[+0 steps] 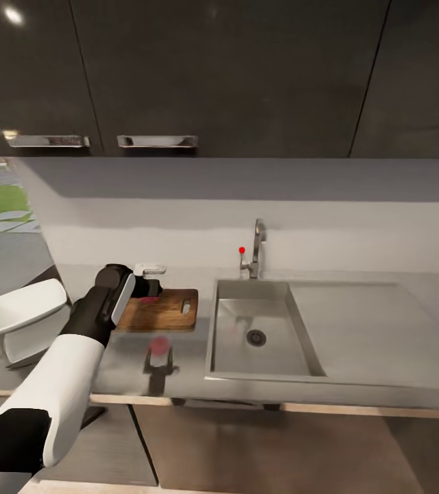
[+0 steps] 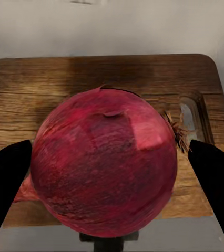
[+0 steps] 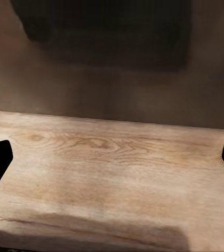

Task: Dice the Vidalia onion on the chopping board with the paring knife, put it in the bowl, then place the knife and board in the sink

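My left gripper (image 1: 148, 293) hangs over the left part of the brown wooden chopping board (image 1: 171, 310) on the glossy grey countertop (image 1: 370, 322). It is shut on the dark red Vidalia onion (image 2: 104, 168), which sits between the two black fingers (image 2: 7, 184) just above the board (image 2: 49, 89). In the head view the onion (image 1: 150, 300) shows as a small pink patch under the gripper. The white squarish bowl (image 1: 24, 309) stands left of the board. The paring knife is out of view. My right gripper (image 3: 112, 163) is open over a pale wooden surface.
The steel sink (image 1: 230, 343) lies right of the board, with a tap (image 1: 256, 248) behind it and a drain in its floor. Dark wall cabinets (image 1: 219, 75) hang above. The counter's front edge (image 1: 281, 406) runs below the sink.
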`<state>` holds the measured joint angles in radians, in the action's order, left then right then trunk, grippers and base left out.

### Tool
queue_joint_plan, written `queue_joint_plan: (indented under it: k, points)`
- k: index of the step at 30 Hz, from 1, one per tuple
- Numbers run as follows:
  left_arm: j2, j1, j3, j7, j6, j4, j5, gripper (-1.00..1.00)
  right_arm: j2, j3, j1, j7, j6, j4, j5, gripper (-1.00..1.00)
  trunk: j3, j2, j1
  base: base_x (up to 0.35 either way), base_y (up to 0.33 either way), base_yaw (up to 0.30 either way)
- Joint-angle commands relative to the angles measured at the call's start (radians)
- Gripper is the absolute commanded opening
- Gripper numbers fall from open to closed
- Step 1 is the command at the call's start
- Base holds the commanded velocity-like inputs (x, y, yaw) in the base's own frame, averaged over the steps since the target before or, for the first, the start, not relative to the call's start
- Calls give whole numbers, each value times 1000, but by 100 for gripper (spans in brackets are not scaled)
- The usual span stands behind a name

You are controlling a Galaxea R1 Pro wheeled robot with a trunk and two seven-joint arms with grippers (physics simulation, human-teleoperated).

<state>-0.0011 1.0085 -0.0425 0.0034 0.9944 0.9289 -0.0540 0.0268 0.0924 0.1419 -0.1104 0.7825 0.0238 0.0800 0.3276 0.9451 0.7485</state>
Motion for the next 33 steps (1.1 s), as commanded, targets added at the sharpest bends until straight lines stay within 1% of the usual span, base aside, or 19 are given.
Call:
queue_joint_plan:
  k: [1,8,15,33]
  points:
    - [1,1,0,3,4,2,-4,-100,0,7,1,-3,3,-1,9,100,1,1,0,150,-136,0]
    - [3,1,0,3,4,1,-4,-100,-1,7,1,-3,3,-1,9,100,1,1,0,43,-39,0]
    - [12,1,1,3,4,-3,-3,-100,1,7,1,-3,2,-1,9,100,3,1,0,2,-1,0]
    - [13,1,0,3,4,-4,-3,-100,1,7,1,-3,1,-1,9,100,26,1,0,11,0,0]
